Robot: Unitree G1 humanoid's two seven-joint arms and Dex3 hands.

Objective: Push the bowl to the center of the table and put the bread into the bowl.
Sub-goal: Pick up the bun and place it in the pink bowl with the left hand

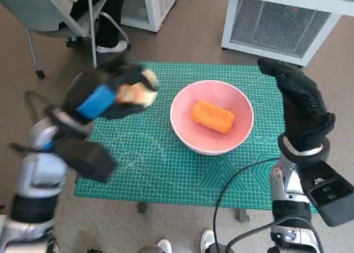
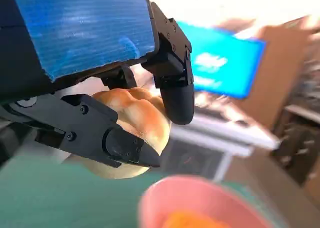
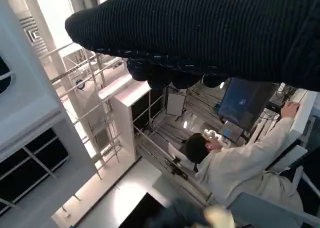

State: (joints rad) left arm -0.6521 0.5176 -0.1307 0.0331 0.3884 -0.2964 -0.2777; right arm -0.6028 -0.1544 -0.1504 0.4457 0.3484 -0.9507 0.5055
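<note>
- Head view: the left robot hand [image 1: 105,98], black with blue tape over its back, is blurred above the far left part of the surface and grips a pale golden-brown bread roll [image 1: 137,92]; the roll is off the mat, just to the left of the bowl and not inside it.
- The round pink bowl [image 1: 183,125] stands near the middle of the surface [image 1: 166,170], a small table covered by a green cutting mat with a white grid. An orange, loaf-shaped piece [image 1: 212,116] lies in the bowl's bottom.
- The right robot hand [image 1: 298,101], in a black knitted glove, is raised over the right edge of the surface, fingers stretched out together and pointing to the far side; it holds nothing and is apart from the bowl.
- A grey chair [image 1: 52,17] and a person's legs [image 1: 110,20] show beyond the far left corner, and a white cabinet with a grille [image 1: 282,23] stands beyond the far right corner.
- Left wrist view: black fingers [image 2: 177,88] clamp the bread roll [image 2: 137,113] from two sides, one over it and one under it. The pink bowl's rim [image 2: 170,190] shows close by the roll, with a blurred orange shape inside.
- Right wrist view: the gloved right robot hand [image 3: 200,33] spans the picture as a dark knitted band with nothing in it. A person in a pale top [image 3: 240,163] sits at a desk with a monitor [image 3: 245,103].
</note>
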